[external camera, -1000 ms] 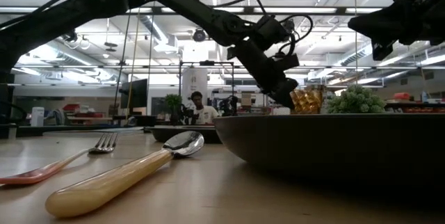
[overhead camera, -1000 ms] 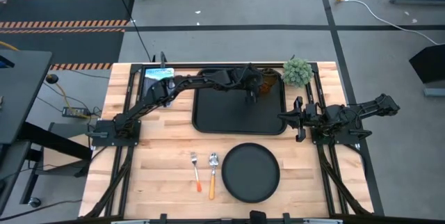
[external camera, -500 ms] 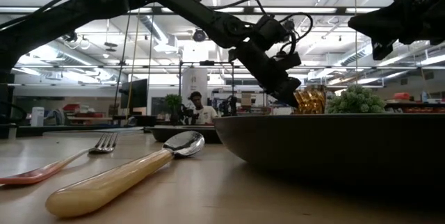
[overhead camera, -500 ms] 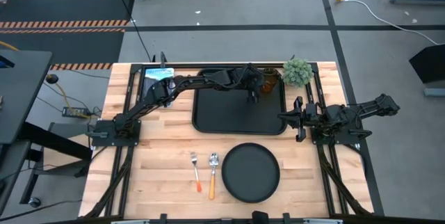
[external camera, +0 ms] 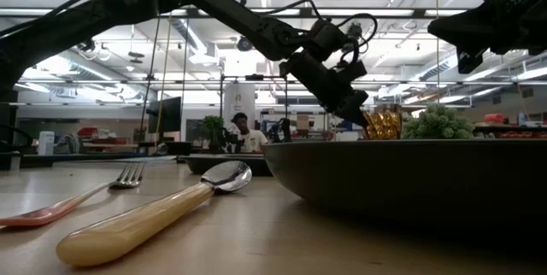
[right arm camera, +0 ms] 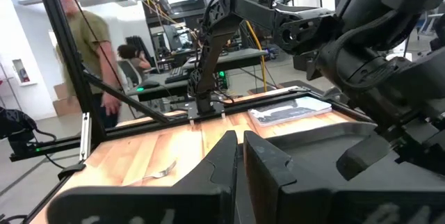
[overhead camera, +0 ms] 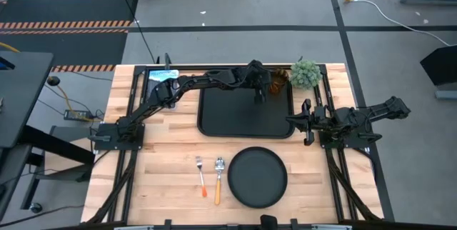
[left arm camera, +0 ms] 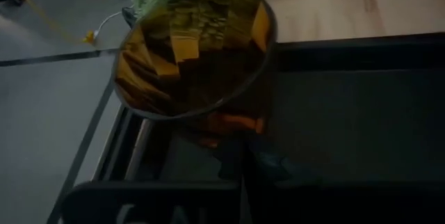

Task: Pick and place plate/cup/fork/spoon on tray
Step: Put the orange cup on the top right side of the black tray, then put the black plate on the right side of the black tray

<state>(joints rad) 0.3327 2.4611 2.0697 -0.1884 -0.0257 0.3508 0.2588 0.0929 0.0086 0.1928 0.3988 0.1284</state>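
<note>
The amber cup [overhead camera: 278, 80] is at the far right corner of the black tray [overhead camera: 239, 119], close to the green plant ball [overhead camera: 305, 73]. My left gripper [overhead camera: 265, 81] reaches across the tray and is shut with its fingertips against the outside of the cup, which fills the left wrist view [left arm camera: 195, 50]. The black plate [overhead camera: 257, 177] lies flat on the table in front of the tray. The fork [overhead camera: 201, 173] and the spoon [overhead camera: 218, 180] lie side by side to the plate's left. My right gripper [overhead camera: 294, 121] is shut and empty, above the table by the tray's right edge. My left gripper holds nothing; its shut fingertips press on the outside of the cup's wall [left arm camera: 226, 123] that faces the arm. The fingers [external camera: 359, 113] slant down at it from the table's left. The plate [external camera: 410, 181] hides the cup's base, so I cannot tell whether it stands on the tray.
A flat blue and white thing [overhead camera: 163, 76] lies at the table's far left corner. The plant ball stands just right of the cup [external camera: 382, 125]. People show in the room beyond the table [right arm camera: 104, 64].
My left gripper has gone a little toward the table's far edge and its wrist has risen. The cup has shifted slightly with it toward the tray's far right corner.
</note>
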